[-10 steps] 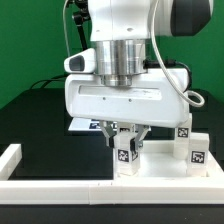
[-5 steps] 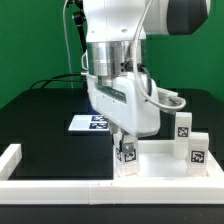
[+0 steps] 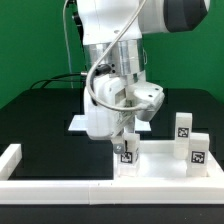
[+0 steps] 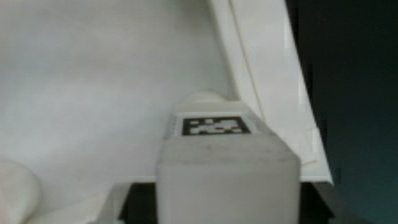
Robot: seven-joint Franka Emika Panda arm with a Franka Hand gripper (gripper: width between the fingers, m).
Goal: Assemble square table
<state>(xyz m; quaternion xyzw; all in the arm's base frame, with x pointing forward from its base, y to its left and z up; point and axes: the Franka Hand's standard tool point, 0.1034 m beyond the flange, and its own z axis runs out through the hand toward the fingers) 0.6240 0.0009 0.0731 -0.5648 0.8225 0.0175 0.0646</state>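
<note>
Rotation is what you see since a second ago: the end effector (image 3: 125, 148), pinching a short white tagged plastic leg (image 4: 222, 160), has twisted round above the white square tabletop slab (image 3: 160, 160) near the worktop's front edge, probably screwing it in.

- Exterior view: bright, even light; the white arm (image 3: 115, 60) is nearly washed out, and the black desk (image 3: 45, 120) shows a soft sheen toward 9 o'clock.
- Wrist view: dim, grainy and soft; the tagged leg (image 4: 222, 160) is blurred, with deep shadow toward 3 o'clock.
</note>
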